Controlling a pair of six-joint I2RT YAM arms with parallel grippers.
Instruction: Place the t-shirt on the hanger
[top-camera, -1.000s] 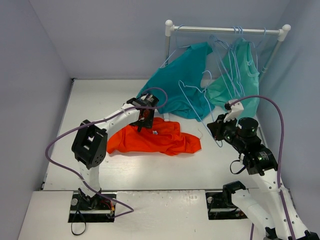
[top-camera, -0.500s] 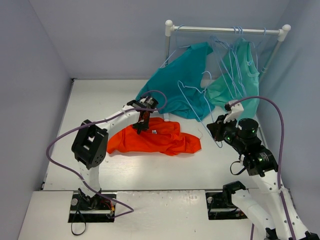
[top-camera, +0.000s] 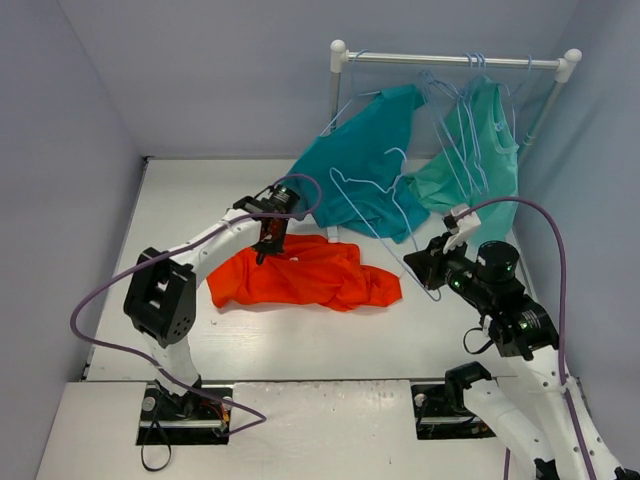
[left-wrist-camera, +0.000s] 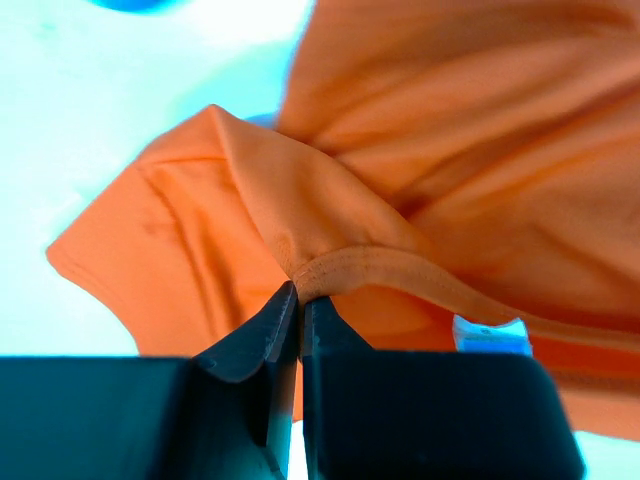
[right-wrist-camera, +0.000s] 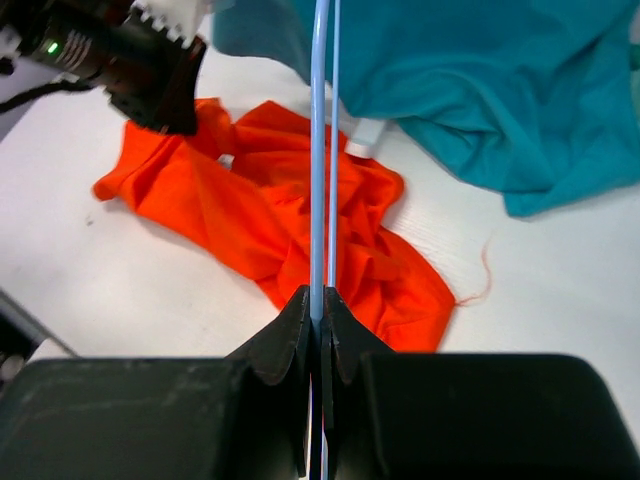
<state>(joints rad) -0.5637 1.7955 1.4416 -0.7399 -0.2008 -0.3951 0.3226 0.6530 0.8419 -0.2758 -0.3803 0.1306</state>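
Note:
The orange-red t-shirt (top-camera: 315, 275) lies crumpled on the white table in the top view. My left gripper (top-camera: 267, 246) is at its back left part. In the left wrist view this gripper (left-wrist-camera: 298, 290) is shut on the ribbed neck edge of the t-shirt (left-wrist-camera: 450, 150), with the white label (left-wrist-camera: 488, 335) just to the right. My right gripper (top-camera: 426, 268) is shut on the lower end of the pale blue wire hanger (top-camera: 352, 195), which slants up and left over the table. In the right wrist view the hanger (right-wrist-camera: 320, 150) runs straight up from the shut gripper (right-wrist-camera: 320, 302) over the t-shirt (right-wrist-camera: 260, 200).
A white rail (top-camera: 455, 60) at the back right carries a teal-blue shirt (top-camera: 365, 175), a green-teal garment (top-camera: 480, 160) and several more wire hangers (top-camera: 448, 110). Grey walls close in on the left, back and right.
My left gripper has shut on the t-shirt's neck edge and drawn it a little left. My right gripper has carried the hanger left, toward the t-shirt.

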